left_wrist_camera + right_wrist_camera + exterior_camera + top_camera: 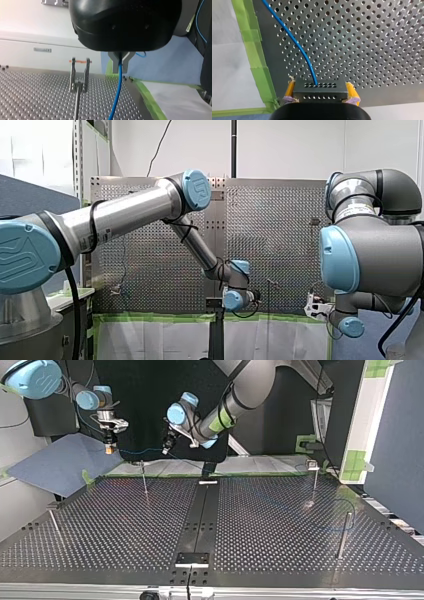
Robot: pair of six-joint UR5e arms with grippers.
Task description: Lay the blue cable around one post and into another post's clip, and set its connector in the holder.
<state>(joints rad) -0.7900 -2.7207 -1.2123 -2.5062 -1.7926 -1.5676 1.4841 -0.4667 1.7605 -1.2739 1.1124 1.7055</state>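
Blue cable (117, 92) is pinched in the left claw (119, 70), and its black connector (320, 87) is clenched between the right claw's (321, 93) yellow pads, both held above the table's (125, 525) far edge in the top view. You've looped the cable around one post, but the clipped post (80, 72) stands bare, and clipping and seating the connector remain
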